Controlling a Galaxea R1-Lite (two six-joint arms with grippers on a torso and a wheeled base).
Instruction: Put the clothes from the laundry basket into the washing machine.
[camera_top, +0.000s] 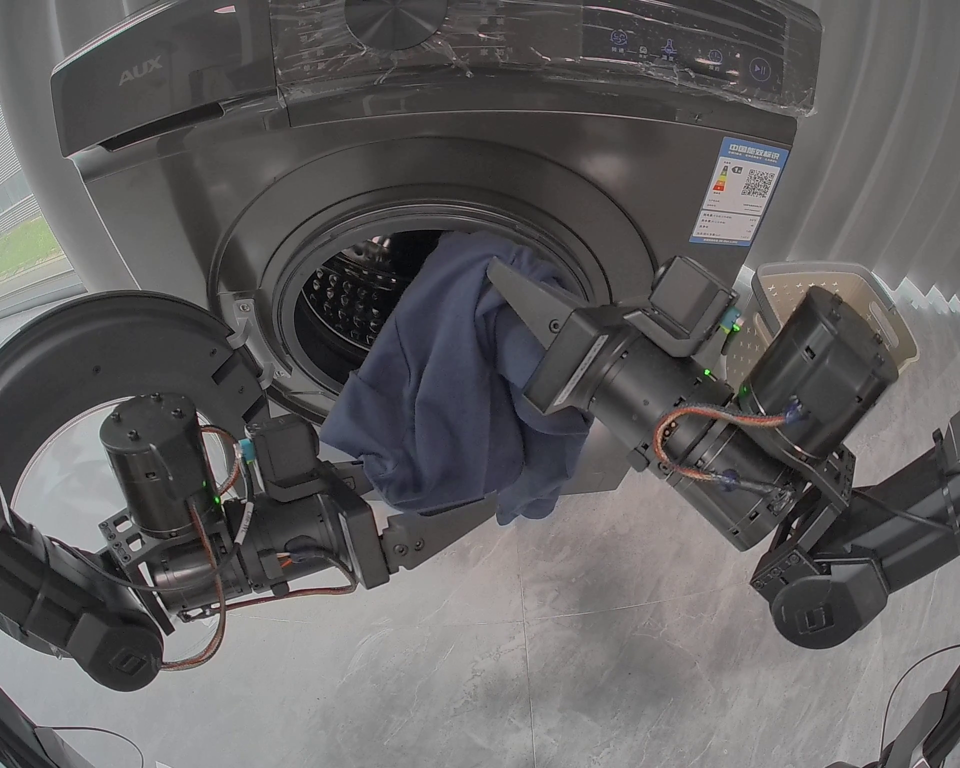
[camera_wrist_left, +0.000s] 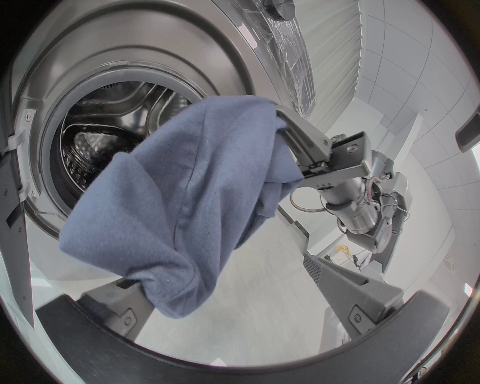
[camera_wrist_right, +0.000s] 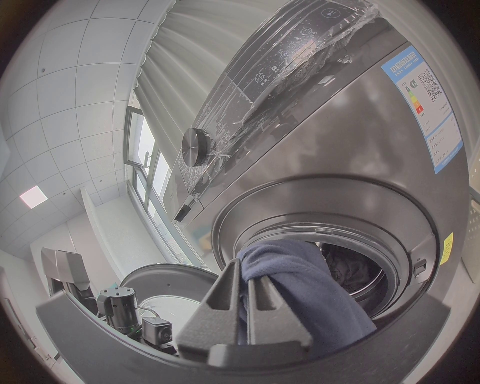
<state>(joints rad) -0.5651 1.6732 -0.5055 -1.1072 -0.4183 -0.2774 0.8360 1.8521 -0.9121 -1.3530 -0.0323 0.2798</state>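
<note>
Front-loading washing machine (camera_top: 480, 170) with its round door (camera_top: 100, 340) swung fully open toward the robot's left, exposing the perforated drum (camera_top: 345, 300). A blue garment (camera_top: 440, 400) hangs at the mouth of the opening. Its upper fold is level with the port, while its lower folds droop outside, below the rim and above the floor (camera_top: 560, 640). Whether any of it has crossed into the drum cannot be told. A dark cloth (camera_wrist_right: 350, 270) appears to lie inside the drum already, so part of the load is judged delivered.

The pale, perforated laundry basket (camera_top: 880, 310) stands at the machine's right side, behind the right arm. Its contents are hidden, so what is left to move cannot be judged.

The right claw (camera_top: 500, 272) is clenched on the garment's upper fold, just in front of the opening, and carries its weight. The left claw (camera_top: 450, 525) sits low, under the hanging folds, with its jaws spread wide and nothing between them, though the cloth's lowest part hangs close by one finger.

Stage: the garment is lifted and presented to the port, with insertion and release not yet done.
</note>
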